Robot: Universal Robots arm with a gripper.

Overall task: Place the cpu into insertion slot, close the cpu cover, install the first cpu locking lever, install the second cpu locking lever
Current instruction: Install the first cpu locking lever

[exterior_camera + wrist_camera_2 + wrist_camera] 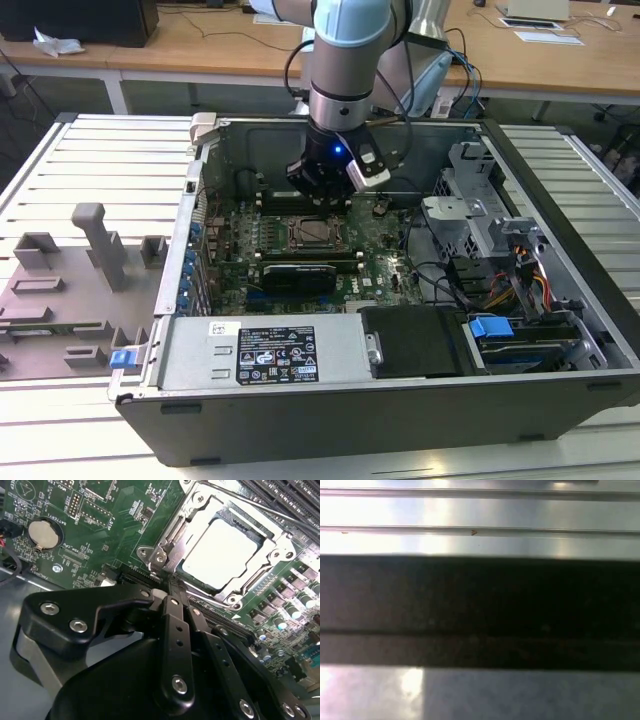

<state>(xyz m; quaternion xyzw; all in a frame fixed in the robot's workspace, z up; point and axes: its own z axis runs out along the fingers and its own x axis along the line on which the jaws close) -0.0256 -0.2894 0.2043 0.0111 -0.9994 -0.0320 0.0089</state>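
Note:
In the second wrist view the cpu [220, 552], a pale silvery square, lies in the insertion slot [175, 530]. The cpu cover [274, 544], a grey metal frame, lies flat around it with the chip showing through its window. A thin lever rod [250, 506] runs along the far side of the socket. My gripper [167, 591] has its black fingers [173, 612] drawn together, their tips right at the socket's corner by the hinge. In the exterior view the gripper [322, 195] hangs just behind the socket [310, 232] inside the open computer case.
The case walls [330, 410] surround the motherboard. A labelled power supply [260, 352] sits at the front and drive cages [500, 240] at the exterior view's right. A grey fixture [70, 290] lies outside on the left. A coin battery [42, 533] and memory slots [285, 497] flank the socket.

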